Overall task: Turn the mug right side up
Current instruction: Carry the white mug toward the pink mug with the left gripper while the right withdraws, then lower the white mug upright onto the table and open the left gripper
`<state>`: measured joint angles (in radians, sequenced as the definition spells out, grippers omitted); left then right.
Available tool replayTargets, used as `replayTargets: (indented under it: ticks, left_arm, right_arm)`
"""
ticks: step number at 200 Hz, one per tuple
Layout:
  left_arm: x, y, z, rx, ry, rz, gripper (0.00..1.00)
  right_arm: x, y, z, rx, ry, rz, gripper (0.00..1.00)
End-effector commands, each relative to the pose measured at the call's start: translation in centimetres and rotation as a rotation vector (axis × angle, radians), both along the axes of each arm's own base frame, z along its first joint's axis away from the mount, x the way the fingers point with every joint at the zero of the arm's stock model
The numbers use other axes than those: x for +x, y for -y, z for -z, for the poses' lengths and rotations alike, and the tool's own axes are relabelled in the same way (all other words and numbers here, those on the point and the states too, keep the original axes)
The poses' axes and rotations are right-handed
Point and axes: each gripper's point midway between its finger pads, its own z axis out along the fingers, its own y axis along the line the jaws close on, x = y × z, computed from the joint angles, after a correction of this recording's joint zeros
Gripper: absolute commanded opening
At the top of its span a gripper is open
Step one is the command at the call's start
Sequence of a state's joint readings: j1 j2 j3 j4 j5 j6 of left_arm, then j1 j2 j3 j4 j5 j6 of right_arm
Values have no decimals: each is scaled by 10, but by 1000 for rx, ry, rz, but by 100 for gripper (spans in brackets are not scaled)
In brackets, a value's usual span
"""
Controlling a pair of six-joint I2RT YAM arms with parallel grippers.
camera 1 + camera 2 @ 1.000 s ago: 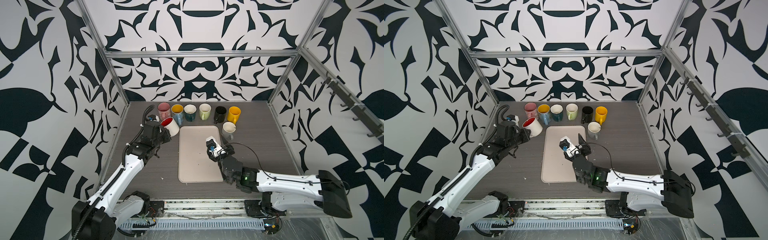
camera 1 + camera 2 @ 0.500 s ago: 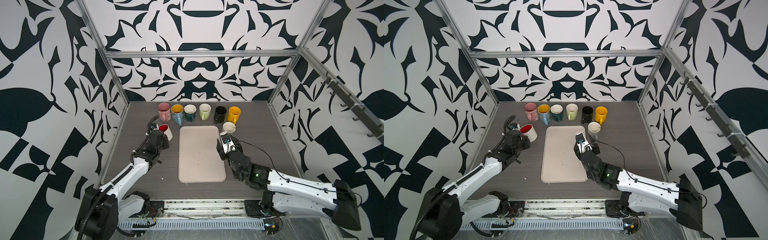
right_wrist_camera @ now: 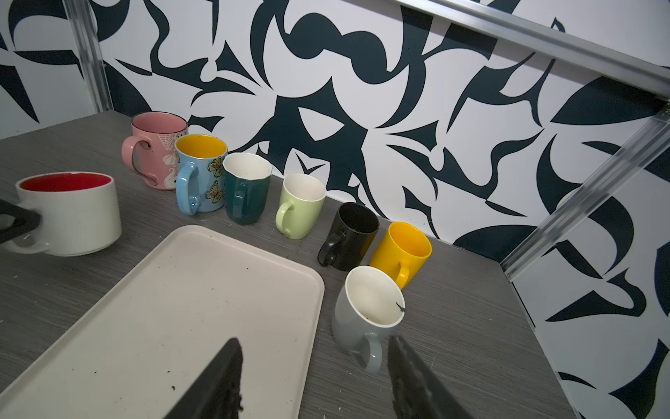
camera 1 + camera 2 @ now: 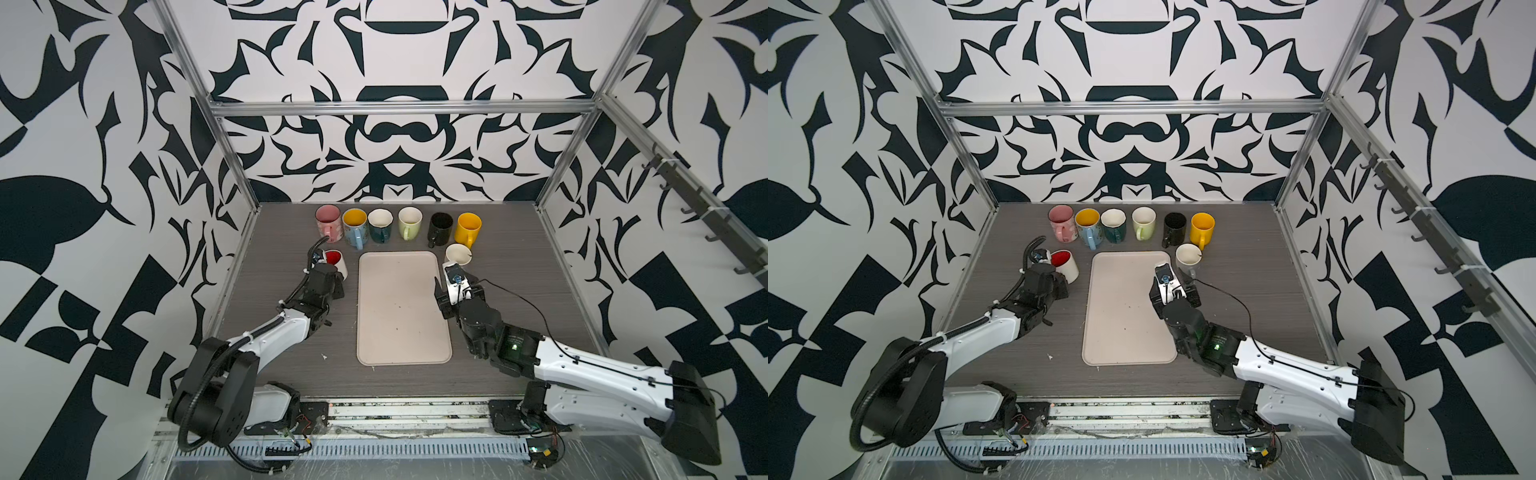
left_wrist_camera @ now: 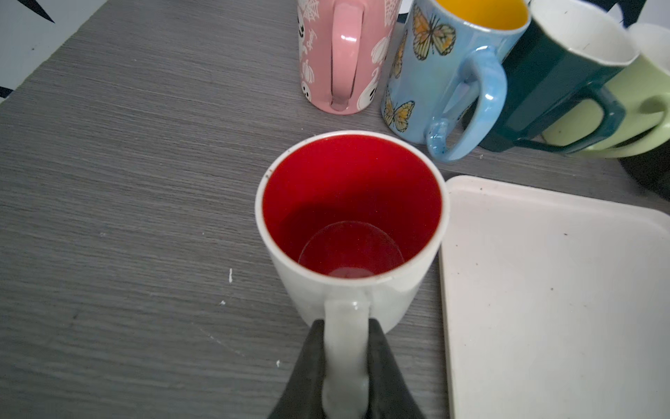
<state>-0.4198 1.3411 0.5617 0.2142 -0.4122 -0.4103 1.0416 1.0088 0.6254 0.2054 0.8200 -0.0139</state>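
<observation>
The mug (image 5: 350,225), white outside and red inside, is held upright with its mouth up just above the grey table, left of the tray; it shows in both top views (image 4: 336,262) (image 4: 1065,265) and the right wrist view (image 3: 69,214). My left gripper (image 5: 346,326) is shut on its white handle, a black finger on each side (image 4: 334,282) (image 4: 1061,282). My right gripper (image 3: 313,344) is open and holds nothing. It hovers over the tray's right edge (image 4: 453,277) (image 4: 1171,279), just in front of a grey mug (image 3: 366,312).
The cream tray (image 4: 401,307) lies in the middle of the table. Several upright mugs line the back, from pink (image 4: 328,220) to yellow (image 4: 468,227). The grey mug (image 4: 457,253) stands at the tray's far right corner. Patterned walls close three sides.
The left arm has brought the mug down from a tilted hold to upright just above the table. The right gripper has moved right, off the tray's middle toward the grey mug.
</observation>
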Motion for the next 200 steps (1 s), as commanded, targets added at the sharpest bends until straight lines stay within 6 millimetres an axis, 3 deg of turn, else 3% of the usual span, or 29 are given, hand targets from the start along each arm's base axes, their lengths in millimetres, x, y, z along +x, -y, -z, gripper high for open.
replayTargets:
  ticks: [1,87,200]
  left_arm:
    - [17,2,-22,-8,141,-31,0]
    - [21,15,13,95,84,-10,0]
    - [10,15,19,113,57,-18,0]
  right_arm:
    - [0,2,-4,44,2,6,63]
    - [1,6,-2,53,-3,13,64]
    - [1,8,3,68,-18,21,64]
